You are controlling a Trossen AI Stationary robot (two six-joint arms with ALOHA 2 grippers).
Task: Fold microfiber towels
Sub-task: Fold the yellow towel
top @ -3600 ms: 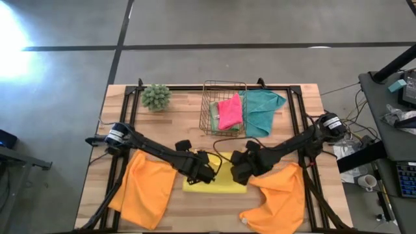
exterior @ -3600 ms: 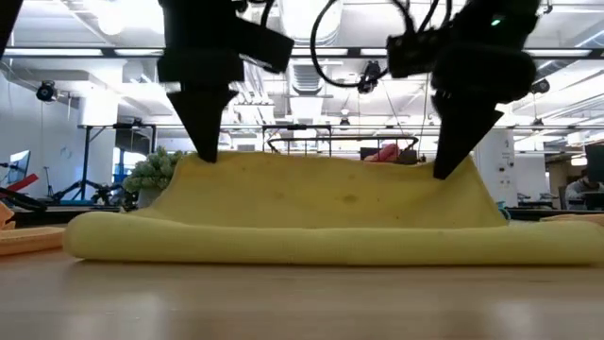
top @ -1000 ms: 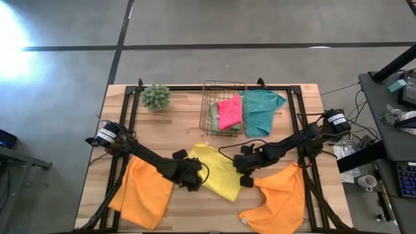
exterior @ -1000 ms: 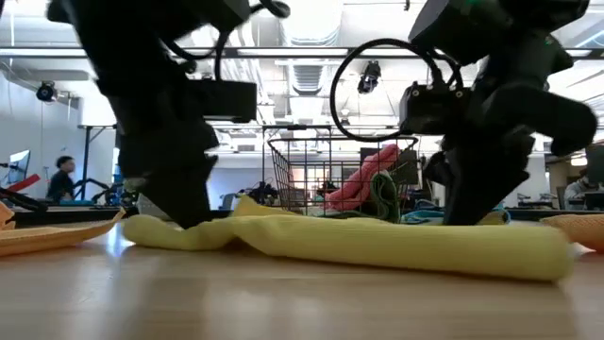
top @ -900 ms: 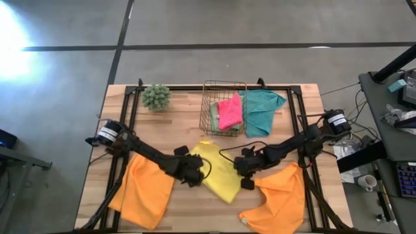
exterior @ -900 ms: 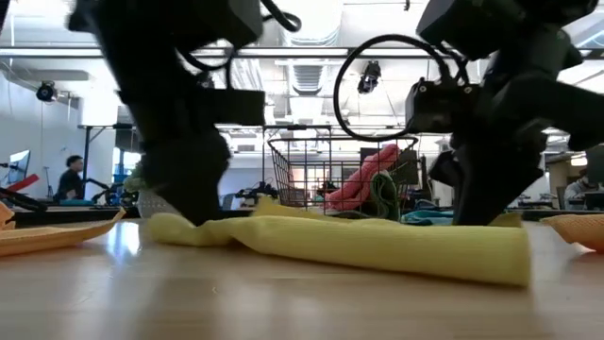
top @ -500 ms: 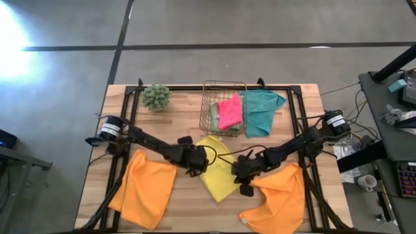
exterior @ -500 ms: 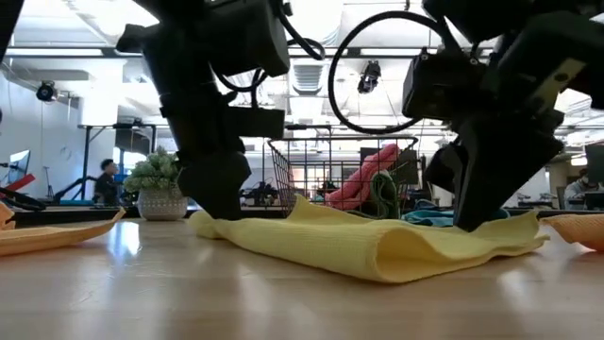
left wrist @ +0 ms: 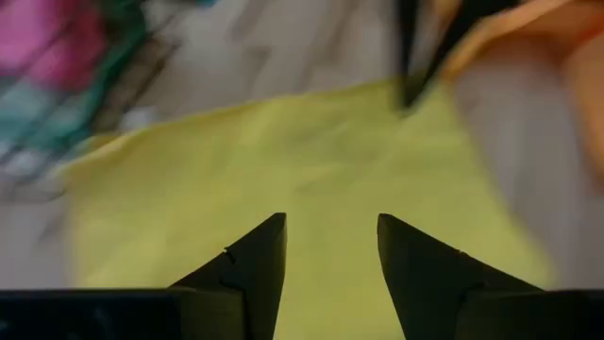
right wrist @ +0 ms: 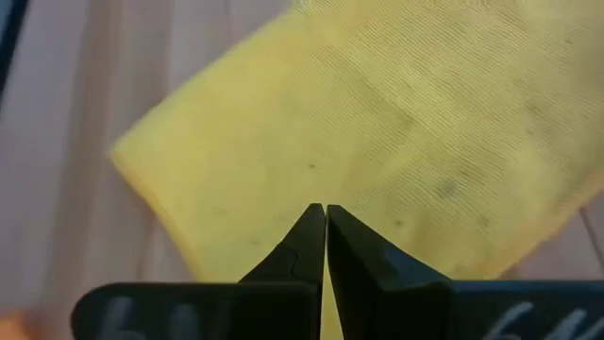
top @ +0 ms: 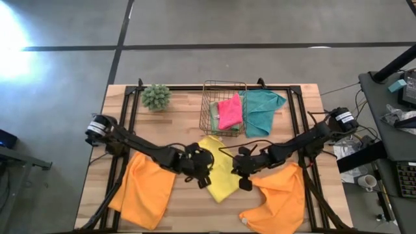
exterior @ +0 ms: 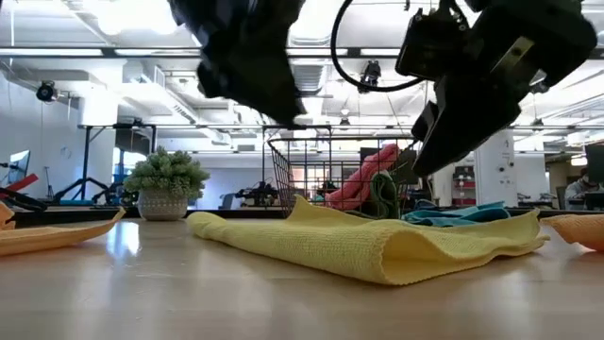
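Note:
A yellow microfiber towel (top: 220,177) lies folded at the table's middle, its fold edge toward the near side (exterior: 377,250). My left gripper (left wrist: 330,222) hovers above it, open, nothing between its fingers; it is a blurred dark shape (exterior: 283,104) in the low view. My right gripper (right wrist: 326,210) hangs shut over the towel's right part (exterior: 444,142), clear of the cloth. Two orange towels (top: 146,192) (top: 279,195) lie flat at the near left and near right. A pink towel (top: 229,110) sits in the wire basket; a teal towel (top: 263,110) lies on the table just right of the basket.
The wire basket (top: 214,88) stands at the far middle. A fuzzy green plant ball in a pot (top: 156,96) stands at the far left. Bare wood shows between the yellow towel and the table's near edge (top: 208,218).
Both grippers have gone up off the yellow towel, the left farther than the right. The towel, held up by its edge between them some seconds ago, has turned a little and now lies flatter, left alone on the table.

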